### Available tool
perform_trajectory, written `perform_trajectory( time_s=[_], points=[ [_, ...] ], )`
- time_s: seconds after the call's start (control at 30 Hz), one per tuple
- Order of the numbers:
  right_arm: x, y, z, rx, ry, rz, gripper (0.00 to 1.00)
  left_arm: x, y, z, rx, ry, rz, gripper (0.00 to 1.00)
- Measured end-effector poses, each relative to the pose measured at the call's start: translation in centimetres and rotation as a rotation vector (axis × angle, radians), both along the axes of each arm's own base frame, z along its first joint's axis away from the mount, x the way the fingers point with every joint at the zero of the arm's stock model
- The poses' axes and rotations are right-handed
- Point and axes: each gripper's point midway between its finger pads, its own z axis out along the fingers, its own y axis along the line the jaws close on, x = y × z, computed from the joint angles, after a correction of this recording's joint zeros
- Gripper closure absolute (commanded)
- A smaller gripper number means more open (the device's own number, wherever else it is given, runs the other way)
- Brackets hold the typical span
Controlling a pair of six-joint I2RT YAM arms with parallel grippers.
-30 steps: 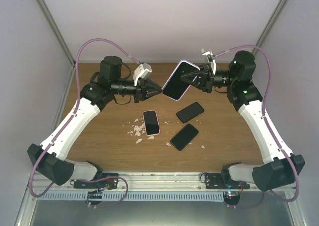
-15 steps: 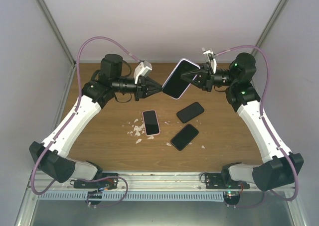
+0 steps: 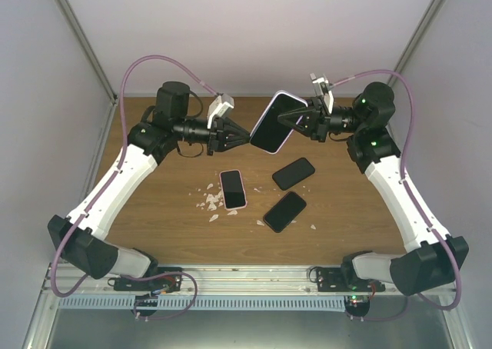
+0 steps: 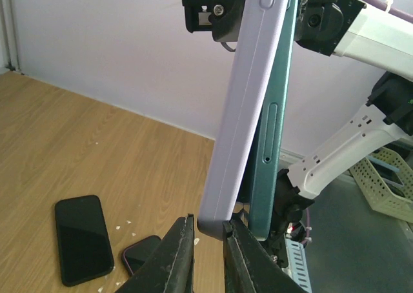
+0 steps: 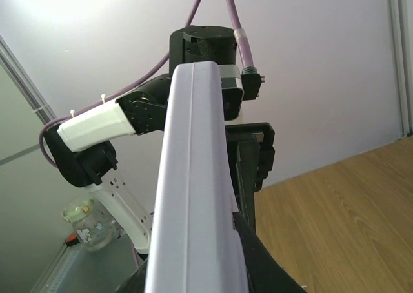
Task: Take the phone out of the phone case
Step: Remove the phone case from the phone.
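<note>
Lilac case (image 4: 235,112) gripped btwn left pincer (image 4: 210,222), right pincer (image 3: 284,119).

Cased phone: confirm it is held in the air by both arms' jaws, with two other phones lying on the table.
Not quite. Three other phones lie on the table, not two; the top external view shows them. The cased phone is held in the air by both arms' jaws.
</note>
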Motion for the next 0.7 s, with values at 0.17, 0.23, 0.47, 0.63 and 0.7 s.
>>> perform_trajectory(
  time_s=[0.17,0.23,0.47,0.63,0.7],
  points=[
    [-0.2,0.1,0.1,0.002,-0.013,0.009,1.00,-0.3,-0.1,0.1,-0.008,0.007,-0.022,0.86],
    [-0.3,0.1,0.1,0.001,-0.020,0.013,1.00,-0.5,-0.4,0.1,-0.010,0.012,-0.033,0.86],
    [-0.8,0.4,0.1,-0.002,-0.038,0.023,1.00,-0.7,-1.5,0.4,-0.014,0.020,-0.063,0.87],
    [-1.1,0.3,0.3,-0.001,-0.057,0.017,1.00,-1.1,-1.7,0.8,-0.026,0.029,-0.079,0.86],
    [-1.2,0.3,0.4,0.000,-0.063,0.017,1.00,-1.3,-1.8,0.9,-0.033,0.033,-0.091,0.86]
  ],
)
